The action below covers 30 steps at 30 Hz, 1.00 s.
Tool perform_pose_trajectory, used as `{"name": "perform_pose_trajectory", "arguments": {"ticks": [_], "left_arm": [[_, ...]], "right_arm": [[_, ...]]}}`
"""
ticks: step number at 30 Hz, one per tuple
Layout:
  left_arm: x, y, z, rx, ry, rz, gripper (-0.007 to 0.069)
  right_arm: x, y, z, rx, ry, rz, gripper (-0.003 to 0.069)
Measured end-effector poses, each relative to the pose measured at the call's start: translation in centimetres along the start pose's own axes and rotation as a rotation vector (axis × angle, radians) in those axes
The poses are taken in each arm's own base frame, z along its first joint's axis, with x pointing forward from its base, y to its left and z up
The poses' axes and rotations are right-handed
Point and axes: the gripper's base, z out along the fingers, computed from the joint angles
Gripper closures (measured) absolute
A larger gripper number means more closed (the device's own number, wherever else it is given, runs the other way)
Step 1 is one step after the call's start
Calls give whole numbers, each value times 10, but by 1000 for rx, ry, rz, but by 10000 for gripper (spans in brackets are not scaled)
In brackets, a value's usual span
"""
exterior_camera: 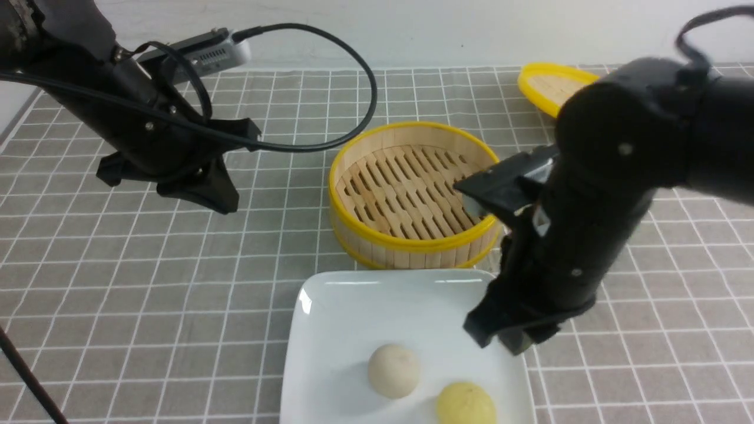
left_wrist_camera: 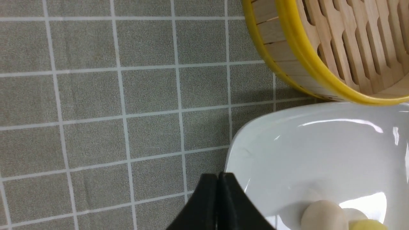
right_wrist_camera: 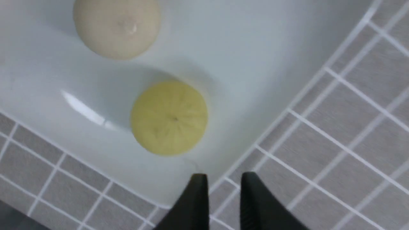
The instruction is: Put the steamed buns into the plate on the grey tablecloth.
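End effector (right_wrist_camera: 224,176) of the right arm hangs over the right edge of the plate, its two fingers spread a little with nothing between them; the arm looks blurred in the front view. The other end effector (left_wrist_camera: 222,176), on the left arm, has its fingers pressed together and empty, above the cloth to the left of the steamer.

Both steamed buns sit on the plate (exterior_camera: 347,312), apart from each other. The off-white bun (exterior_camera: 394,370) lies toward the middle, and the yellow bun (exterior_camera: 466,405) lies nearer the camera and farther right, cut off by the lower border of the front view. The plate is white with rounded corners and lies on the grey tablecloth (exterior_camera: 194,306), which has a white grid.

Just beyond the plate stands the round steamer (exterior_camera: 412,242), yellow-rimmed, with a slatted bottom and no bun visible inside. Farther back and to the right is the lid (exterior_camera: 559,88), partly hidden behind the right arm. A black cable (exterior_camera: 330,146) loops from the left arm toward the steamer. Behind the cloth is a pale surface (exterior_camera: 424,35).
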Motion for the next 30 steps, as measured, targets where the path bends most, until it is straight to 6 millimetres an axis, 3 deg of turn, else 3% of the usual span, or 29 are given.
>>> {"name": "perform_pose_trajectory", "arguments": {"ticks": [3,4,5,7,8,9,10,13,16,17,18,19,20,25,30], "left_arm": [[0,0,0,0,0,0,593],[0,0,0,0,1,0,593],[0,0,0,0,1,0,592],[0,0,0,0,1,0,592],[0,0,0,0,1,0,592],[0,0,0,0,1,0,592],[0,0,0,0,1,0,592],[0,0,0,0,1,0,591],[0,0,0,-1,1,1,590],[0,0,0,-2,-1,1,589],[0,0,0,-2,-1,1,589],[0,0,0,-2,-1,1,589],[0,0,0,-2,-1,1,589],[0,0,0,-2,-1,1,587],[0,0,0,-2,1,1,580]], "right_arm": [[18,-4,-44,64,-103,16,665],[22,-5,-50,71,-122,23,667],[35,-6,-74,90,-198,48,673],[54,-8,-100,100,-286,79,673],[76,-9,-119,100,-355,111,673],[79,-9,-121,101,-365,110,673],[105,-10,-136,98,-428,134,673],[165,-13,-151,68,-622,151,673],[200,-15,-144,36,-819,136,673],[219,-17,-127,18,-940,120,671],[223,-17,-128,12,-985,116,671],[236,-18,-106,-2,-1066,103,671],[241,-19,-102,-9,-1111,97,671],[247,-21,-58,-21,-1171,75,669],[245,-22,-44,-3,-1163,41,667]]}}
